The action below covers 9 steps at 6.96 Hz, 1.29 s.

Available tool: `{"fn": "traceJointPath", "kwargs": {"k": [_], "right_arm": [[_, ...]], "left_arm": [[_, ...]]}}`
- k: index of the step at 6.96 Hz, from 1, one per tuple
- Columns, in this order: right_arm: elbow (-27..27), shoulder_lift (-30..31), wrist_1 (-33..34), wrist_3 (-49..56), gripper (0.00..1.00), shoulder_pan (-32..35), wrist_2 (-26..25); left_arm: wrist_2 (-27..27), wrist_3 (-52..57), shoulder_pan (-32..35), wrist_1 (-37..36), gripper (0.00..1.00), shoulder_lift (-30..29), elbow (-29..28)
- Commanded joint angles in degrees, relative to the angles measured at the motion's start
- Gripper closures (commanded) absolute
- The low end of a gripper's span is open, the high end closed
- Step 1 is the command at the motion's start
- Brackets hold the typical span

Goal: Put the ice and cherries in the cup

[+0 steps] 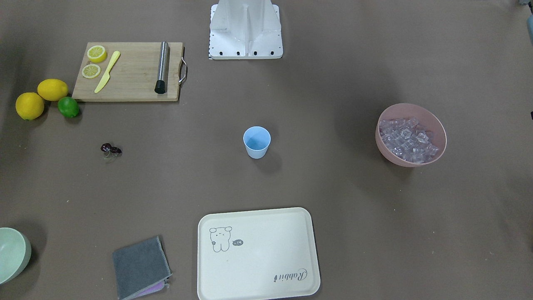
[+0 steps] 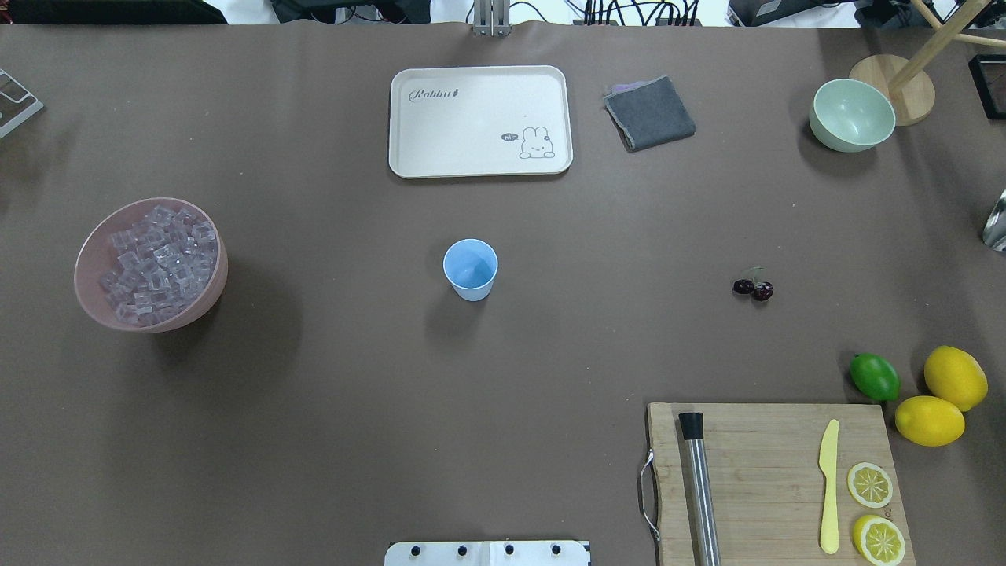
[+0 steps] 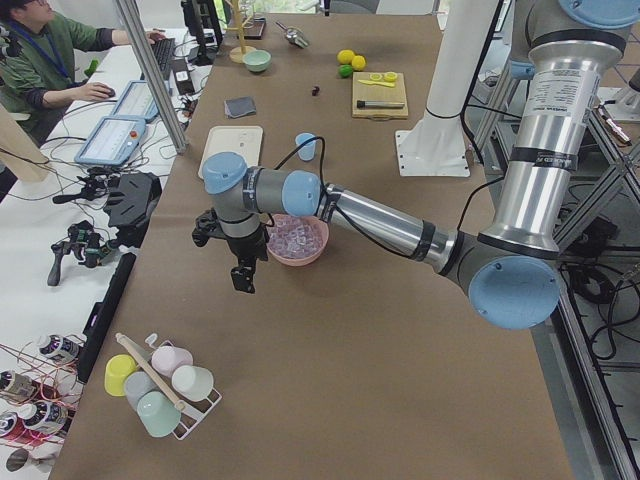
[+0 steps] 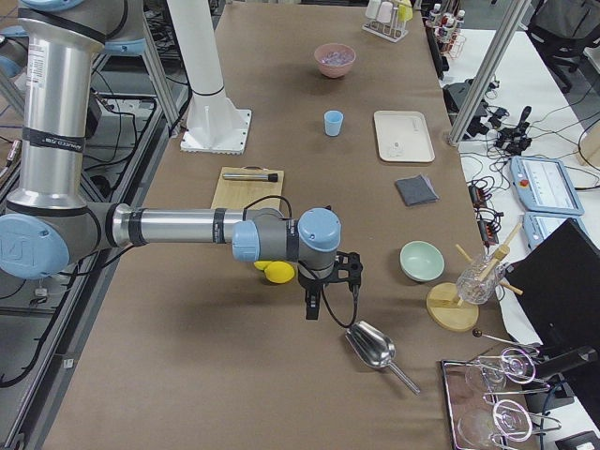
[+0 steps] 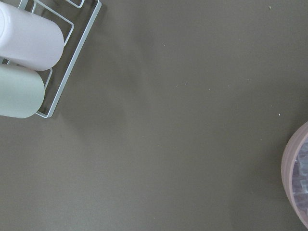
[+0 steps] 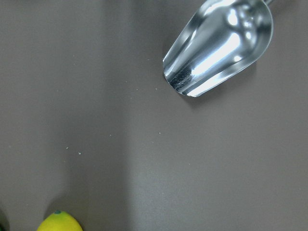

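Cup [image 2: 470, 269] sits mid-frame in the overhead view, upright and empty. It's thin, light plastic and tips easily, so drop things in and don't bump it. Ice [image 2: 157, 263] is heaped in the pink bowl [image 2: 221, 271] at left: hard, glassy, slick cubes, so pinch one across its flat faces. Cherries [image 2: 753, 288] lie right of centre, small, round, likely soft; take them by the thin stems. Left gripper [image 3: 243, 280] and right gripper [image 4: 312, 307] show only from the sides, and both are open.
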<state>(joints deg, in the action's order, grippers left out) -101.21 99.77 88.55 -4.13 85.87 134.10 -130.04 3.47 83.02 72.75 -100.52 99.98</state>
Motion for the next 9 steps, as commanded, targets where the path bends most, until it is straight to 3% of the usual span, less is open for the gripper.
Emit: {"fn": "traceJointPath", "kwargs": {"k": [1, 3, 4, 7, 9], "right_arm": [[-0.04, 0.77, -0.04, 0.09, 0.00, 0.00, 1.16], [-0.04, 0.77, -0.04, 0.09, 0.00, 0.00, 1.25], [-0.04, 0.86, -0.04, 0.09, 0.00, 0.00, 1.25], [-0.22, 0.95, -0.13, 0.09, 0.00, 0.08, 1.17], [-0.04, 0.86, -0.39, 0.17, 0.00, 0.00, 1.17]], "left_arm": [[-0.12, 0.48, -0.05, 0.28, 0.02, 0.23, -1.18], [-0.04, 0.48, -0.05, 0.72, 0.02, 0.50, -3.10], [0.05, 0.48, 0.30, 0.90, 0.02, -0.55, -8.00], [0.40, 0.75, 6.53, 16.06, 0.02, 0.15, -20.75], [0.40, 3.83, 9.09, 18.04, 0.02, 1.90, -23.08]]}}
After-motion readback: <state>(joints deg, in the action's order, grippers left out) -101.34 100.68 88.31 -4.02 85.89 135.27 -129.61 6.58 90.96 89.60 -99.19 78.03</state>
